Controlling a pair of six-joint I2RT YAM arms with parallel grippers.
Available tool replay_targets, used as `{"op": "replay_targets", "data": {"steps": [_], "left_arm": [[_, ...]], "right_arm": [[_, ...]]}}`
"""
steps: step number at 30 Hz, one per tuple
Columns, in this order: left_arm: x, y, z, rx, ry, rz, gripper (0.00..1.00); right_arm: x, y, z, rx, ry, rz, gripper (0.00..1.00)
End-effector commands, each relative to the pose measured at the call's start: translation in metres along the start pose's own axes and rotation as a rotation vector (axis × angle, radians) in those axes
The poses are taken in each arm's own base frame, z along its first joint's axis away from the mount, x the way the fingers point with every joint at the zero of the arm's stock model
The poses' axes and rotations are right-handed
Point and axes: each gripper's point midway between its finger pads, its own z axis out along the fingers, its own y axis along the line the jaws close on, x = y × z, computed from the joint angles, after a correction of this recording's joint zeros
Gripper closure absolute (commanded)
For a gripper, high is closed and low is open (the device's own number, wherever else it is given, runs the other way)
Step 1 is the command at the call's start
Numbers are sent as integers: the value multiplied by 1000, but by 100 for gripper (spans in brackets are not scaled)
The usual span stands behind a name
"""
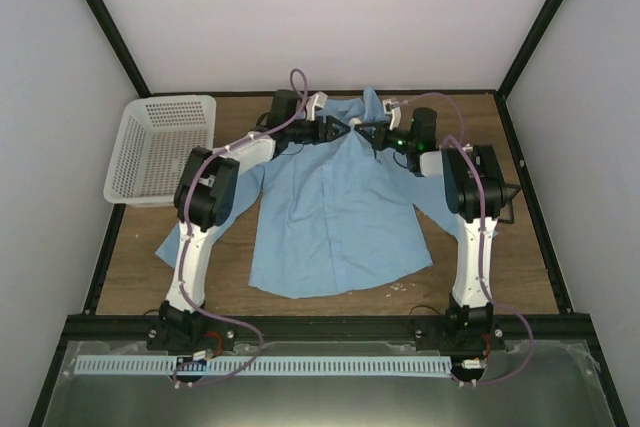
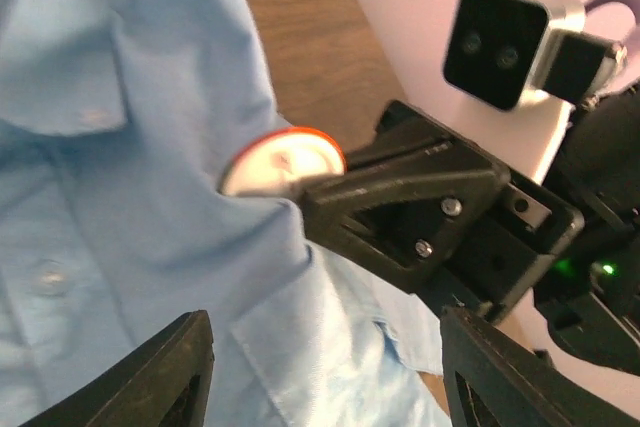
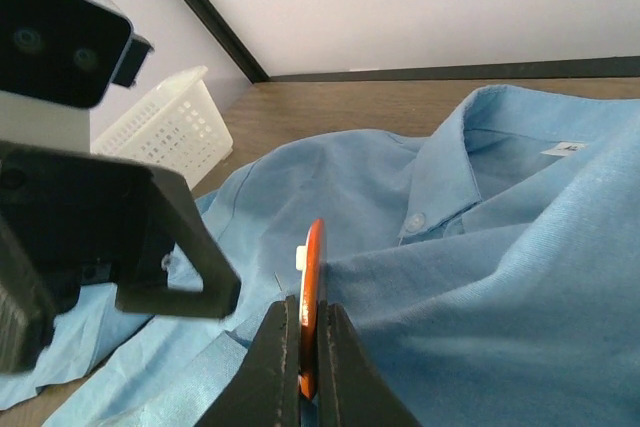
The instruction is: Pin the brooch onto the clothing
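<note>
At the near edge of the surface [image 1: 500, 257] the two arms rise from their bases and reach away over the shirt [image 1: 335, 217], which lies face up across the middle, hem toward us, collar toward the far edge, one sleeve trailing out to the left. Up by the collar the two wrists meet, almost nose to nose! The right gripper [image 3: 308, 319] is clamped tight on the brooch [image 3: 314, 277], pinching the little orange-red disc edge-on and upright between its fingertips, the blue cloth bunched against one side of it. From the left wrist view the brooch [image 2: 285, 162] shows its pale face, half tucked behind a fold of the shirt just below the collar; whether the pin has gone through the cloth, I cannot tell. The left gripper [image 2: 330, 377] hangs right beside it with its jaws spread wide, nothing between them, only shirt front beneath. Beyond, at the far left corner of the surface, the white mesh basket [image 1: 125, 152] sits well apart from the action.
</note>
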Motion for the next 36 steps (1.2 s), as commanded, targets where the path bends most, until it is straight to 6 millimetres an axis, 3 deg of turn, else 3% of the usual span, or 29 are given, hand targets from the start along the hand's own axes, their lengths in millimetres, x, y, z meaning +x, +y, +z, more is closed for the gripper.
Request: {"op": "replay_targets", "data": {"steps": [1,7,12,16,18,22,26,31,36], "left_arm": [[22,-16,15,135,58,-24,39],[40,19,37,56,94,-74,63],[52,25,48,51,130,-82,91],[65,27,45,39,149,-86,97],[62,24,37,28,145,-70,92],[40,14,13,59,106,-52,63],[15,2,-11,92,50,-4,47],[-13,-5,-20,77,1,54,38],[-35,-1,-12,66,-44,35,27]], "right_arm": [[-25,16,-3,-56,-40,-46,99],[-30,24,-5,-92,-59,-44,99],[-30,31,-5,-135,-69,-43,99],[-28,31,-4,-168,-79,-23,99],[-25,30,-5,-176,-73,-24,99],[-20,26,-8,-179,-61,-24,99],[-18,26,-9,-191,-49,-42,99],[-16,25,-8,-194,-34,-44,99],[-14,27,-8,-206,-31,-50,99]]}}
